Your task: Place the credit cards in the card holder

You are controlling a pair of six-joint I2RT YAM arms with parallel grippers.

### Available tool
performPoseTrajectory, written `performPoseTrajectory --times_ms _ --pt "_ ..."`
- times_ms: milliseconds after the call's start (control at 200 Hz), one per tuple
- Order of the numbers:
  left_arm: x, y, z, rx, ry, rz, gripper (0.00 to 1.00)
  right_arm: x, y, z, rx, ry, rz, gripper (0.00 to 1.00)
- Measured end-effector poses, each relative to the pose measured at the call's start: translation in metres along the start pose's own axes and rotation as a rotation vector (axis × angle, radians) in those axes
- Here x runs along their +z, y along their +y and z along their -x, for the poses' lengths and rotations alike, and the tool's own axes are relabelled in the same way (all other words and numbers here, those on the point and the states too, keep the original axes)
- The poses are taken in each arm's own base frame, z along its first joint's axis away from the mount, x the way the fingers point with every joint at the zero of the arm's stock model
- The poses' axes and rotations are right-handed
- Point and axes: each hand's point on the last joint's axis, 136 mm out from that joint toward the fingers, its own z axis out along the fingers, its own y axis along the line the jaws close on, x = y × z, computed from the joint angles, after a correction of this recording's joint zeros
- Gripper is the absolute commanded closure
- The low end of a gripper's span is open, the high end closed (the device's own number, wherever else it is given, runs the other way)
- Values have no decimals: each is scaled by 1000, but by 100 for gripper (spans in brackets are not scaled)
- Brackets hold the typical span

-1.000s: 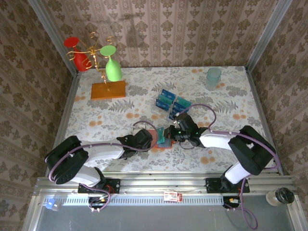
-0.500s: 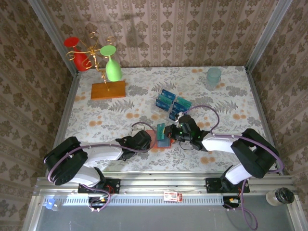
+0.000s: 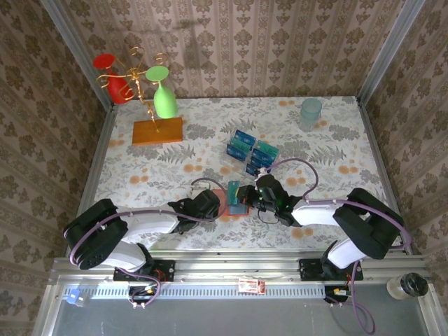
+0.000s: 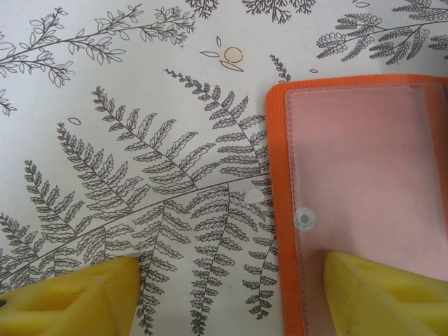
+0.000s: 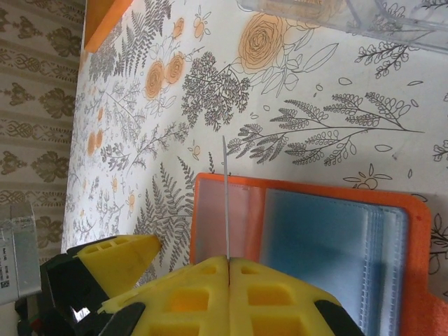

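The card holder (image 3: 225, 207) (image 5: 308, 231) lies open near the table's front middle, orange-red with a grey-blue inside. My right gripper (image 3: 246, 196) (image 5: 229, 260) is shut on a teal credit card (image 3: 234, 192), seen edge-on as a thin line (image 5: 226, 196) above the holder's left pocket. My left gripper (image 3: 214, 204) (image 4: 231, 301) is open at the holder's left edge (image 4: 364, 182). One of its yellow fingers (image 4: 385, 294) rests on the clear pocket, the other on the tablecloth. More dark blue and teal credit cards (image 3: 250, 150) stand in the clear tray behind.
The clear plastic tray (image 3: 238, 162) (image 5: 350, 17) sits just behind the holder. A wooden slab (image 3: 157, 131) with a gold stand carries a red glass and a green glass (image 3: 165, 101) at back left. A pale blue-green cup (image 3: 311, 110) stands at back right.
My right gripper has turned slightly with the teal card, holding it over the holder. The left gripper has barely moved and stays open.
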Motion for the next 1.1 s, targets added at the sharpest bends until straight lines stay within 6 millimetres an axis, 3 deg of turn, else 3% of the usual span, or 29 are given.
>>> performPoseTrajectory --times_ms 400,1100 --pt "0 0 0 0 0 0 29 5 -12 -10 16 8 -26 100" --pt "0 0 0 0 -1 0 30 10 -11 -12 46 1 -3 100"
